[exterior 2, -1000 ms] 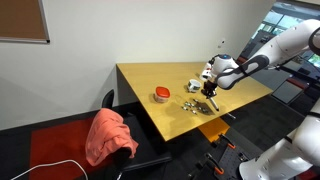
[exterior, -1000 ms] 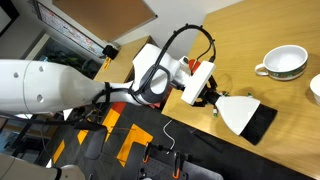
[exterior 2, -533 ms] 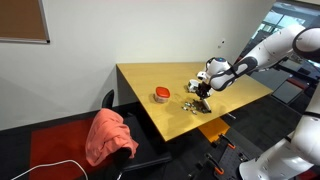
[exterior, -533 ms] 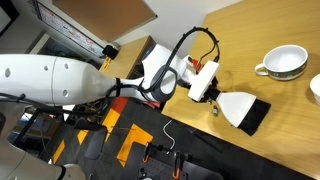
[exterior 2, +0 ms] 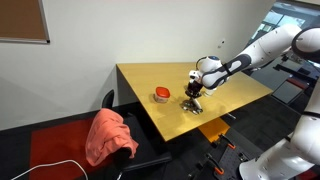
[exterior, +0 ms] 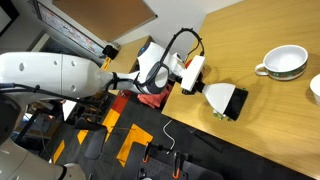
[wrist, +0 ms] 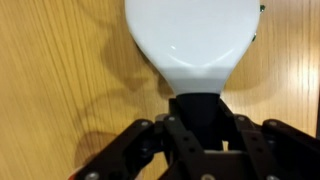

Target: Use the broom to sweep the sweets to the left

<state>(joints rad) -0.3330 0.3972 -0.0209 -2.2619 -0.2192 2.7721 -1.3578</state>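
One pincer, which we find closed tight on the black neck of the broom. We note the broom low over the wooden worktop, near its edge, well apart from the white cup.

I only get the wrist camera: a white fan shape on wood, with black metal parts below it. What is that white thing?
Observer: It is a broom. Its black bristle edge is cut off at the top of your picture, but it shows in an exterior view.
Operator: Is anything else on the wood?
Observer: Yes, the wood is a table, and a white cup stands on it, apart from the broom.
Operator: Anything colourful around?
Observer: A red-orange dish stands on the table too, clear of the broom.
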